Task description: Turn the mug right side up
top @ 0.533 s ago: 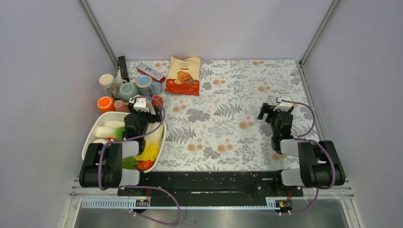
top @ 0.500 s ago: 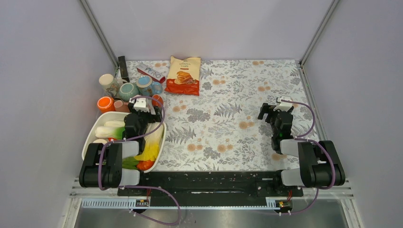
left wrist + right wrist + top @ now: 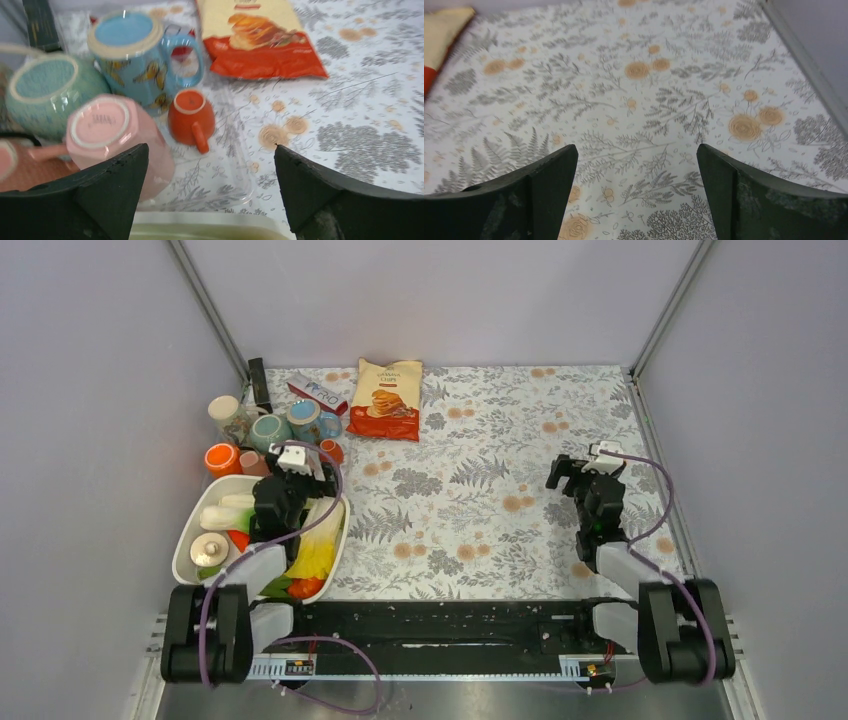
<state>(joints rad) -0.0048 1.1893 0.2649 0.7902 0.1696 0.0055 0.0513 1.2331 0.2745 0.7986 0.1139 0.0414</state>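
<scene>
The left gripper hung wide open and empty. Just beyond it the small orange mug stood upside down, beside the pink mug and the blue butterfly mug, both also upside down. The right gripper, equally spread and empty, hovered over the floral tablecloth.

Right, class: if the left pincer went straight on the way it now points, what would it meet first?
Probably the small orange mug, standing upside down just ahead of the open left pincer, slightly left of its midline. The pink mug sits further left. Depth is hard to judge.
</scene>
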